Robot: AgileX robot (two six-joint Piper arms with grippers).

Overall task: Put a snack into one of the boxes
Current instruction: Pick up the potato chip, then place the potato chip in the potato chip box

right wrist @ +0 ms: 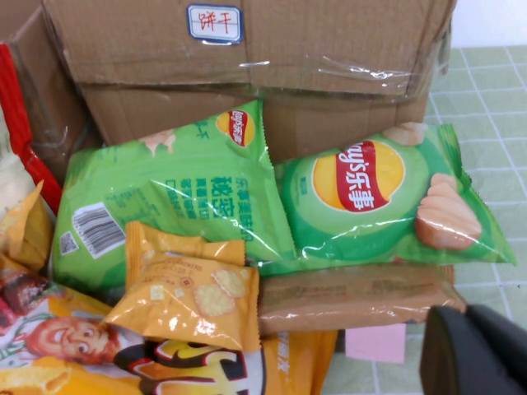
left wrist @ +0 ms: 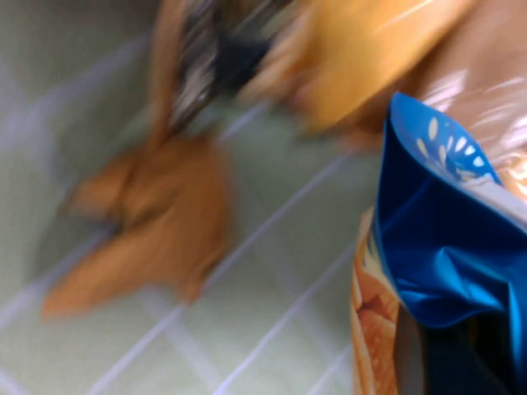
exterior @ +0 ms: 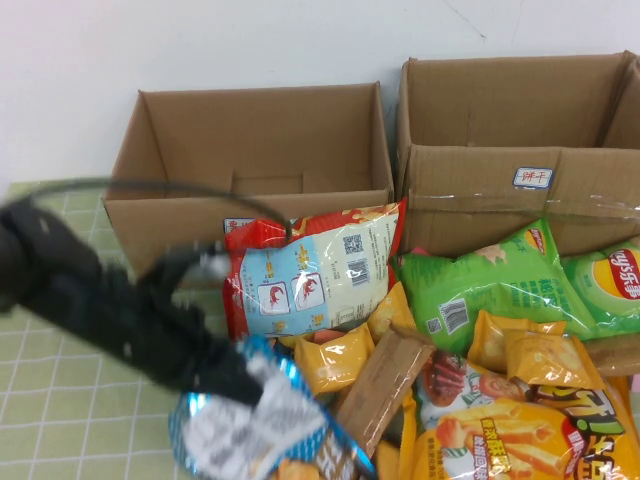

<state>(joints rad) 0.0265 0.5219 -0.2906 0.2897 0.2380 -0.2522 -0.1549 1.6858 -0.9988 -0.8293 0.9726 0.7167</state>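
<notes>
The snack, a shiny blue foil chip bag with a white panel, is crumpled at the front of the pile, in front of the boxes. My left gripper, blurred, is shut on its upper edge. In the left wrist view the blue foil fills the space by my left gripper. The smaller plain brown box stands open at the back left, with nothing visible inside. My right gripper is shut and empty, high above a brown packet; it is out of the high view.
The larger taped box stands at the back right. A red bag with a pale blue panel leans on the smaller box. Green chip bags and several orange packets are piled at right. Green chequered cloth lies at left.
</notes>
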